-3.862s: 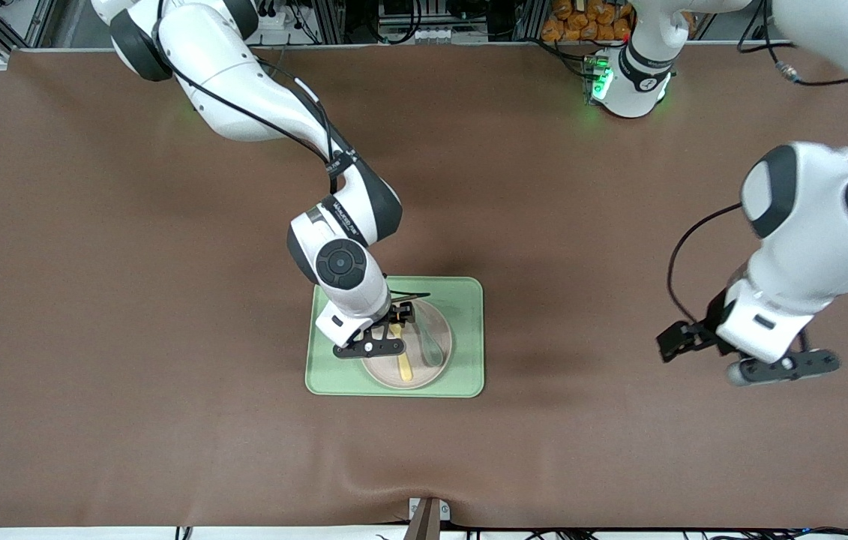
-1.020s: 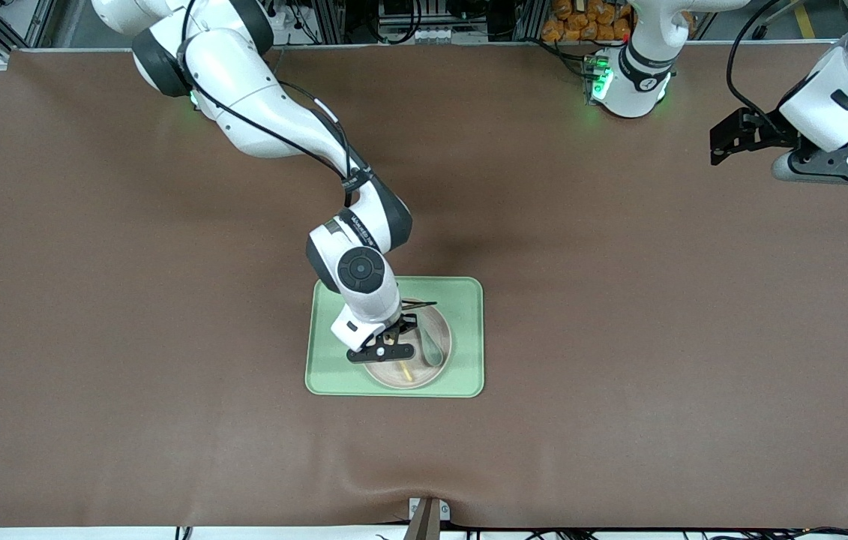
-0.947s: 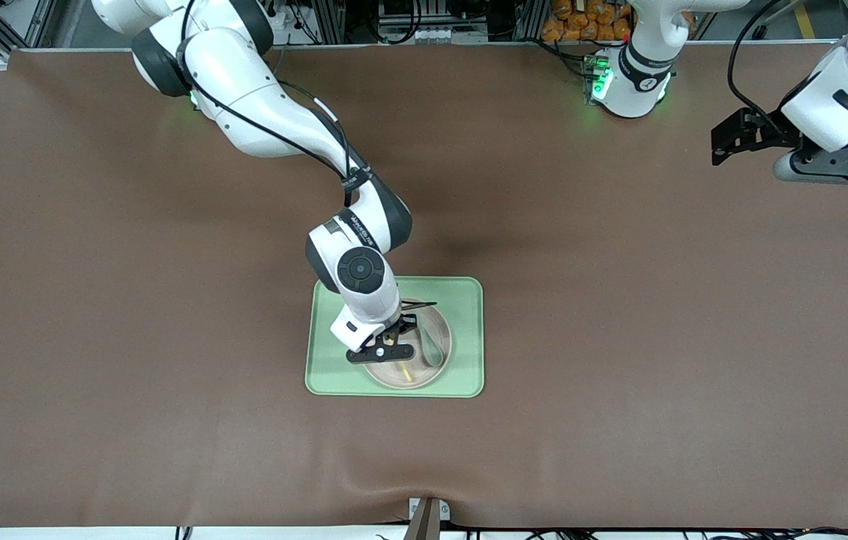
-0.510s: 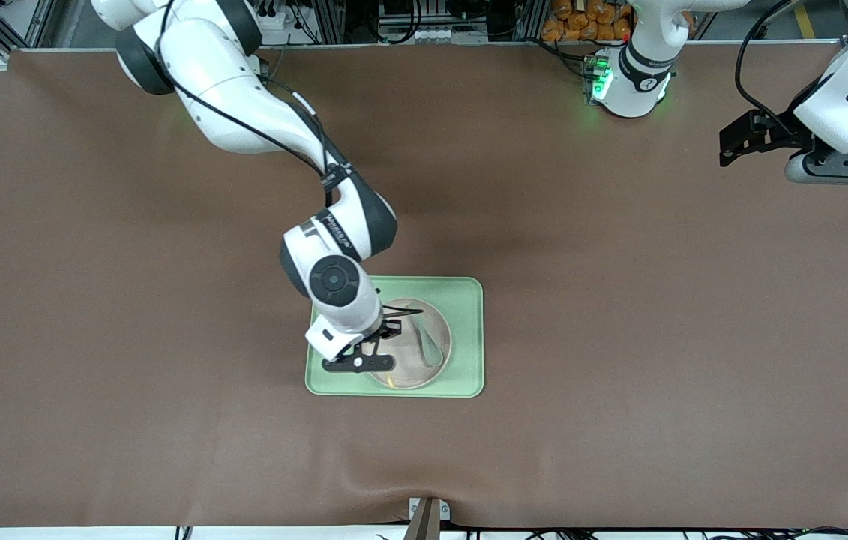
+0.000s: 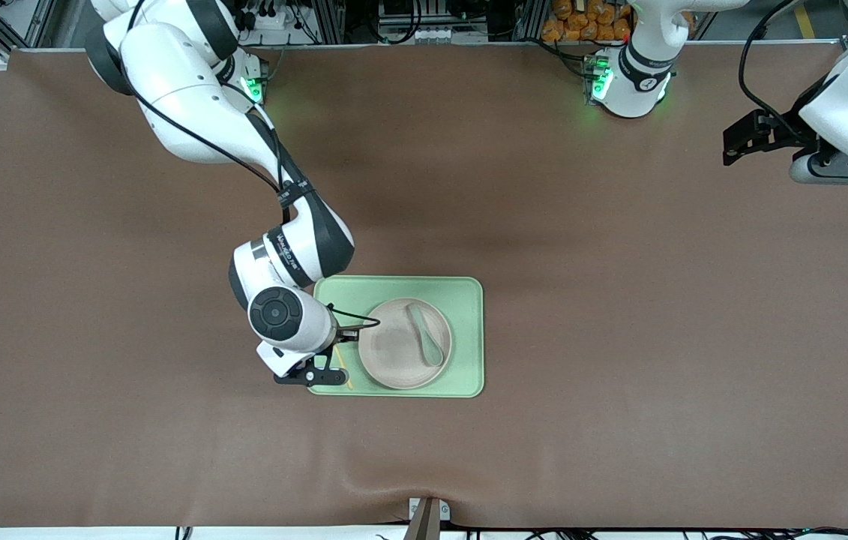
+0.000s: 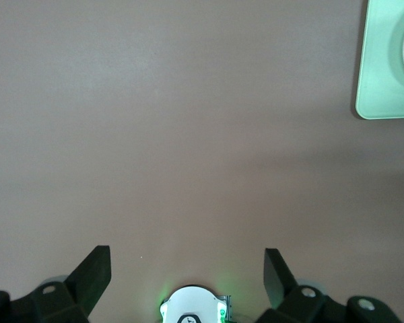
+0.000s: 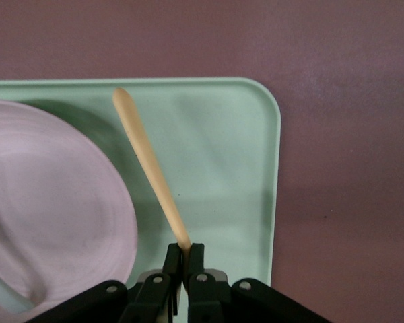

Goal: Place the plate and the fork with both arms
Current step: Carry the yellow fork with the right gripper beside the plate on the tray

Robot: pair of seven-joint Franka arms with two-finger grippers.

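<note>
Right wrist view: right gripper (image 7: 183,259) pinches pale-yellow fork (image 7: 150,171) by one end, handle sloping over bare strip of green tray (image 7: 246,168) beside plate (image 7: 47,202). Judgement: fork is mid-carry; keep it level and clear of plate rim, lower until it nearly touches surface before release. Front view: plate (image 5: 397,360) sits on tray toward near edge, green spoon (image 5: 425,337) lying in it. Plate rim crowds drop zone. Left gripper (image 6: 187,282) waits, fingers spread, empty, over bare brown table (image 5: 618,300) at left arm's end.
</note>
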